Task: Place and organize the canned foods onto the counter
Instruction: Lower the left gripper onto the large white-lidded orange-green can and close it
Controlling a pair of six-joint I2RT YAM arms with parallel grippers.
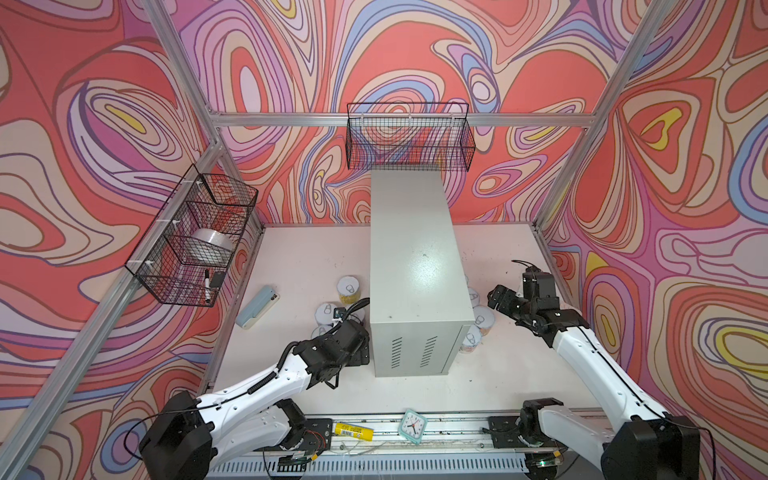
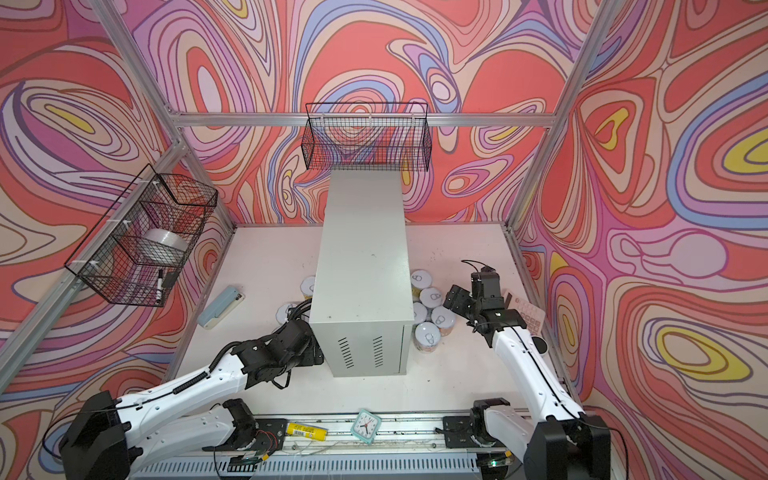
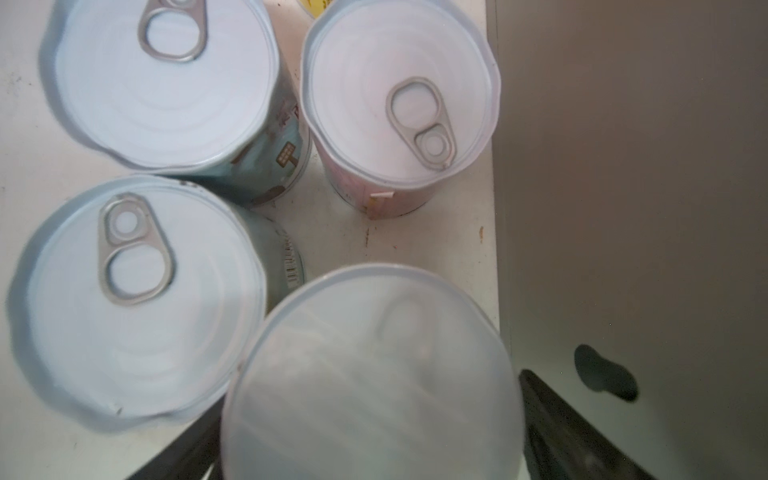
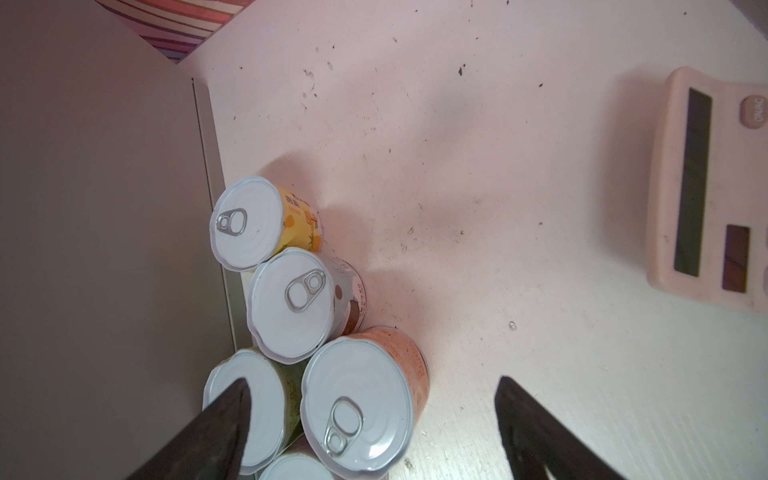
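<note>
Pick-up stage beside the tall grey-green metal counter (image 1: 415,249): left hand (image 3: 372,399) straddles a white-lidded can (image 3: 353,353), grip unconfirmed; right hand (image 4: 374,379), jaws spread, should next close on the orange-labelled can (image 4: 361,415).

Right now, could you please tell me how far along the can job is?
Done: nothing yet; the counter top is bare. In hand: the left hand straddles one blurred can beside the counter, though a firm grip isn't clear; the right hand hangs open over the cans on the other side. Left: the other visible cans stand on the white table, so all must go up and be arranged.
</note>
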